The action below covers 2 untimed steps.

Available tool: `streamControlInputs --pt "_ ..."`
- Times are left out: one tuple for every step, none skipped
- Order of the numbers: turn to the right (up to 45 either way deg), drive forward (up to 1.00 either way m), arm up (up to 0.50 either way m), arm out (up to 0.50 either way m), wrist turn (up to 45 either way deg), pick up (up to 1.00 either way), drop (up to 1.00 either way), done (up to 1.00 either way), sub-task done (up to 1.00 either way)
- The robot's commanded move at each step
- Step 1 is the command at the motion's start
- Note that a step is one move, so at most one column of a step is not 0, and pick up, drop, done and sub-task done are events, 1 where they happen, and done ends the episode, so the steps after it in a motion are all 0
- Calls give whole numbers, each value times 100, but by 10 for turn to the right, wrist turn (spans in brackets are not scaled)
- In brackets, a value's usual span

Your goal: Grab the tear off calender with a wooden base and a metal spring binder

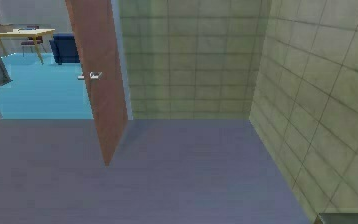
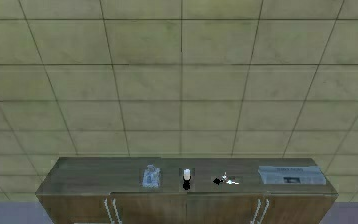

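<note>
End effector state, whether apart, together or clamped on something, cannot be told, and neither can its place, so the things below are placed against one another.

In the forward view, far off at the left, a pale table [image 1: 22, 33] stands on a blue floor [image 1: 42, 95] with a blue boxy thing [image 1: 65, 48] just beside it. Next comes a brown door [image 1: 99, 70] standing ajar, with a light handle [image 1: 93, 75] near its edge. Right of the door, a green-tiled wall [image 1: 187, 60] meets a grey floor [image 1: 177, 170] and turns a corner.

In the arm side view, a dark table [image 2: 97, 178] with cupboard handles [image 2: 112, 210] below stands against a tiled wall [image 2: 177, 80]. On its top, from the left, are a pale blue blob [image 2: 150, 177], a small upright white thing with a dark base [image 2: 186, 178], a small black-and-white shape [image 2: 225, 180] and a flat grey-blue rectangle [image 2: 284, 177], each apart from the next. I cannot tell which of these, if any, is the tear-off calendar.
</note>
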Motion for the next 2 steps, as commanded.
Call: streamControlInputs --pt "0 0 0 42 0 0 0 0 0" --pt "0 0 0 0 450 0 0 0 0"
